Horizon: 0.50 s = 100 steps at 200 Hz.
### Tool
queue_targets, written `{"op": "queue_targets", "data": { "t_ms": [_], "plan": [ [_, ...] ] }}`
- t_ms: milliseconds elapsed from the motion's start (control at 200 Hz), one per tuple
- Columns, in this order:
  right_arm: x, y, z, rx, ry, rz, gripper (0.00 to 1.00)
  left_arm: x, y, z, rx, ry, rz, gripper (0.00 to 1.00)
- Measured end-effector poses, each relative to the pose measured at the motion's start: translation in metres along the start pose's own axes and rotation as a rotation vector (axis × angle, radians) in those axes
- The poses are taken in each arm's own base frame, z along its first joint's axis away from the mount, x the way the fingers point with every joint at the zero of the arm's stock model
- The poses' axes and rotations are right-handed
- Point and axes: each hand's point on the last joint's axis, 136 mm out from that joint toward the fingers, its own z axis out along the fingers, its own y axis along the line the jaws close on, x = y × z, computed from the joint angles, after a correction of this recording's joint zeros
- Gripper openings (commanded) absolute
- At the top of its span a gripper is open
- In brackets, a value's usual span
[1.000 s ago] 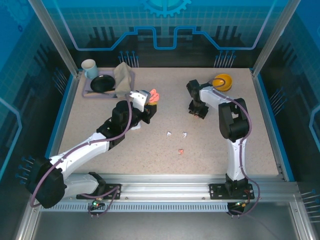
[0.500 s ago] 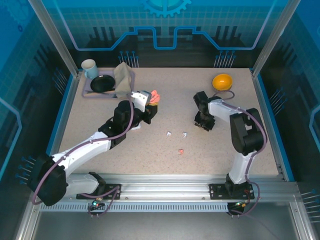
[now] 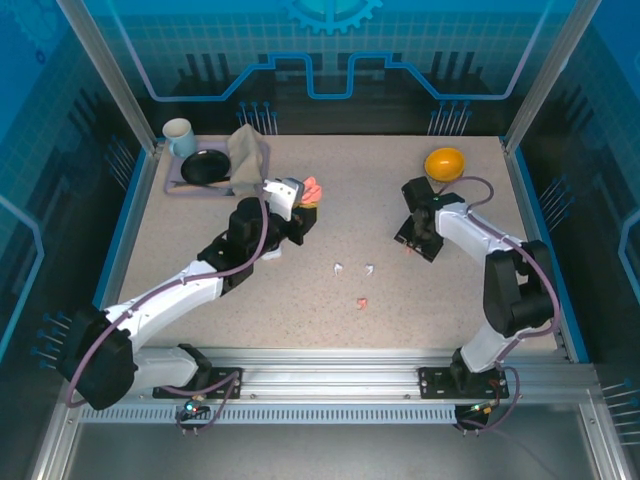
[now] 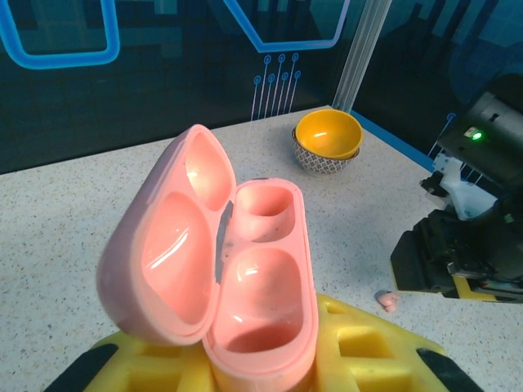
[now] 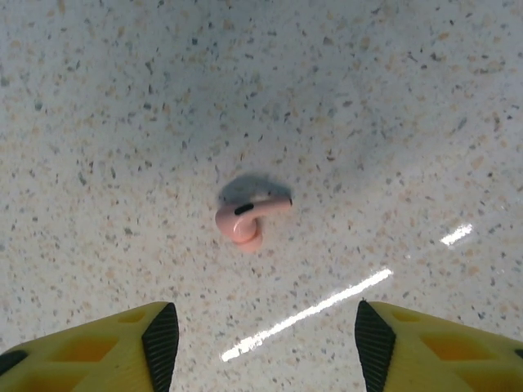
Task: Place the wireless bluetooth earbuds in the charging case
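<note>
Right wrist: we see a salmon-pink earbud (image 5: 249, 219) mid-frame on the speckled surface (image 5: 122, 98), stem pointing right, long axis near horizontal; right end effector (image 5: 265, 331) apart below it. Our left end effector (image 4: 261, 367) clamps the open charging case (image 4: 245, 269) before a dark blue-lined wall (image 4: 122, 98).

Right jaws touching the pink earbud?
Apart. The right wrist view shows the pink earbud lying ahead of the right gripper, with bare table between it and both jaws.
</note>
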Motion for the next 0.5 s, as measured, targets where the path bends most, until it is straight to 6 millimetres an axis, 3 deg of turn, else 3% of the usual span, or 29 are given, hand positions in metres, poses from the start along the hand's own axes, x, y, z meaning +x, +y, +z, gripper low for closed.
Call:
{"op": "queue_targets", "data": {
  "t_ms": [245,500],
  "plan": [
    [-0.004,0.008,0.026,0.025,0.040,-0.030,0.64,-0.001,0.000,0.000,0.000,0.000,0.000,0.00],
    [-0.018,0.022,0.038,0.005,0.026,-0.086,0.63,0.000,0.000,0.000,0.000,0.000,0.000,0.00]
  ]
}}
